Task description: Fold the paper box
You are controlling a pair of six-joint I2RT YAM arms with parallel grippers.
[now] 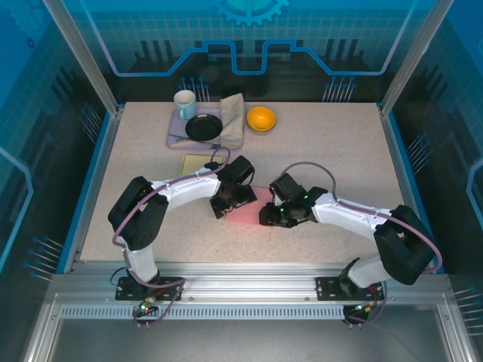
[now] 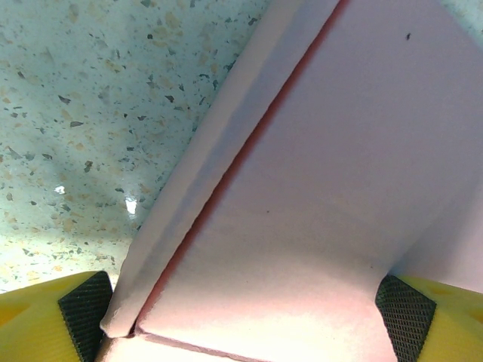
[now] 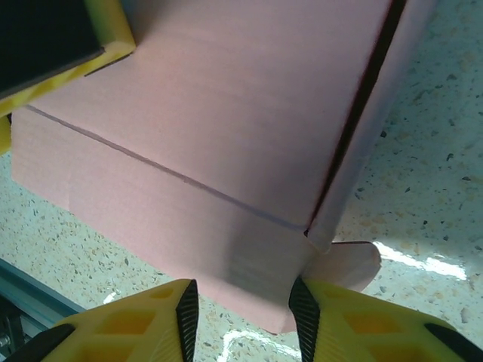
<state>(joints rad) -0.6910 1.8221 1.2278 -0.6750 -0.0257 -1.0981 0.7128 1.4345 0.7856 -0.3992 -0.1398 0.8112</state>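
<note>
**Speckled bench, pink box between two hands**

Blue-lit panels wall in a pale speckled bench [image 1: 332,158]. At the centre of the overhead frame the pink paper box [image 1: 247,212] lies on it, partly folded, between the two arms' tips.

The left hand [image 1: 226,205] meets the box from the left. Its wrist view has the hand [image 2: 245,305] spread wide, one black pad in each lower corner of the frame and the box's broad panel spanning the gap between them. A raised side wall runs diagonally from lower left to upper centre. Whether the pads press on the card I cannot tell.

The right hand [image 1: 270,216] sits at the box's right edge. In its wrist view the hand [image 3: 243,294] stands partly open, its yellow fingers on either side of the box's lower corner, gripping nothing firmly that I can see. A rounded flap [image 3: 355,264] pokes out on the bench just right of that corner.

Along the upper part of the overhead frame, well apart from the box, sit a white mug [image 1: 185,104] and a black dish [image 1: 204,127] on a lavender tray [image 1: 173,136], a folded cloth [image 1: 232,119], an orange bowl [image 1: 261,118] and a yellowish pad [image 1: 196,163].
</note>
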